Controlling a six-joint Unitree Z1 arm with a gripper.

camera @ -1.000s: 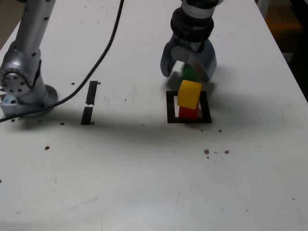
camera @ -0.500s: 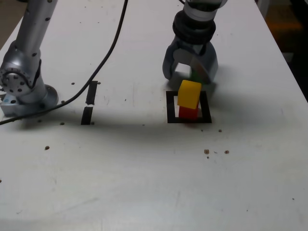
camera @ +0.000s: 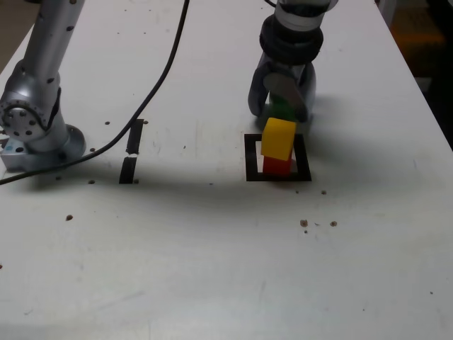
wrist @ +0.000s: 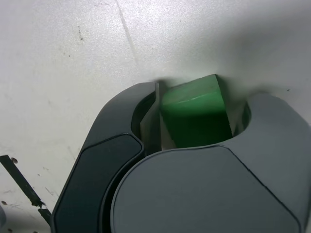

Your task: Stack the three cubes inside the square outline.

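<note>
Two cubes are already stacked: the yellow cube (camera: 279, 138) sits on the red cube (camera: 277, 166), and that little tower stands inside the square outline (camera: 277, 157) of black tape, toward its right half in the exterior view. The yellow one looks a bit tilted or turned compared to the red one under it, not perfectly lined up.

So the third one, the green cube (wrist: 195, 112), is just beyond the far edge of the outline, right behind the stack, and my gripper (camera: 282, 106) is down around it. In the wrist view my jaws are pulled in with the green block sitting between them; one inner pad is right up against one face of it, and on the other side I honestly can't tell if there's contact or a sliver of gap. It looks like the cube is on the table (camera: 212, 255), but my own fingers hide its base, so I can't say for sure.

Off to the exterior view's left there are two short black tape strips (camera: 132, 150), one behind the other, well apart from the outline. My arm's base (camera: 35, 127) is at the far left, with a black cable (camera: 159, 67) running across the table. Some dark crumbs (camera: 317, 224) are scattered on the near side of the outline.
</note>
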